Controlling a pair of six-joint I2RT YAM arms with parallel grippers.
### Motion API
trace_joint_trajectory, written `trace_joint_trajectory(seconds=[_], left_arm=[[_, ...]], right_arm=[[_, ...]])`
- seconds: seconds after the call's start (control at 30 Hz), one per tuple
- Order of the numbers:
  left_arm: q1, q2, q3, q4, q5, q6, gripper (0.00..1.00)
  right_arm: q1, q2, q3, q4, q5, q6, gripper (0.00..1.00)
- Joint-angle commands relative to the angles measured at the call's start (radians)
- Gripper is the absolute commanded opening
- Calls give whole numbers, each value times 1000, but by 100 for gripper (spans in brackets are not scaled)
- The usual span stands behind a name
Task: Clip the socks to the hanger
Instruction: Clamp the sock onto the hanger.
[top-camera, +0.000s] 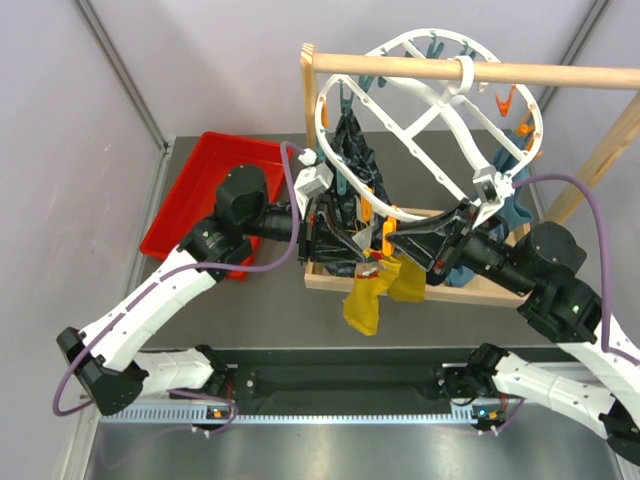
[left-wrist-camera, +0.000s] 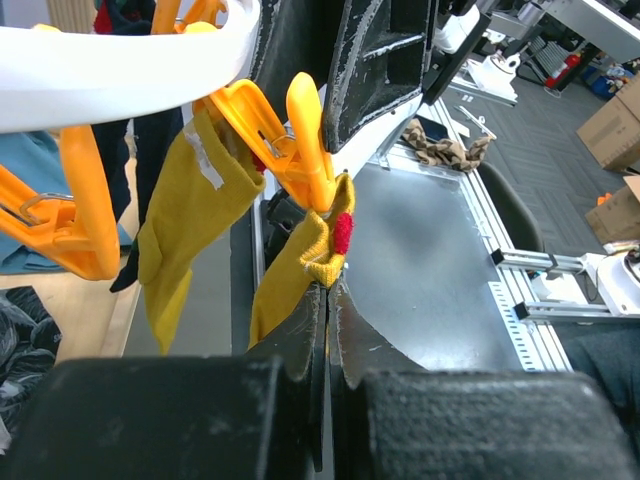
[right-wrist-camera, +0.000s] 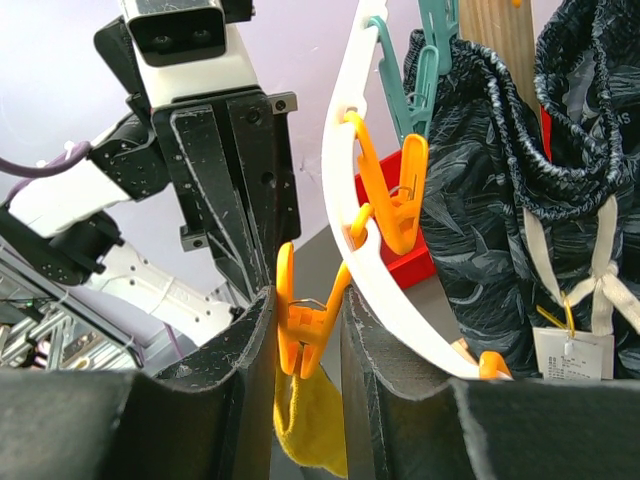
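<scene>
Two yellow socks hang low at centre frame under the hanger. My left gripper is pinched tight on the edge of one sock, just below the orange peg that bites it. My right gripper squeezes that peg between its fingers, hanger rim just beside.

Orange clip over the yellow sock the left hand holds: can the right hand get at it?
Probably yes. The orange clip sits between the fingers of the right hand; the left hand pinches the yellow sock just short of the clip's mouth, leaving its sides free.
</scene>
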Motion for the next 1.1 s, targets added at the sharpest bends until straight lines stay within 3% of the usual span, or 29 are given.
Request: trace_joint_trajectory(seconds=[0.0,1.07], left_arm=[[-4,-40,33,25,-11,21,0],[-4,-63,14,111,-69,-22,0]], right_arm=[[12,0,-16,18,-136,32,0],[12,-21,-24,-7,-113,24,0]])
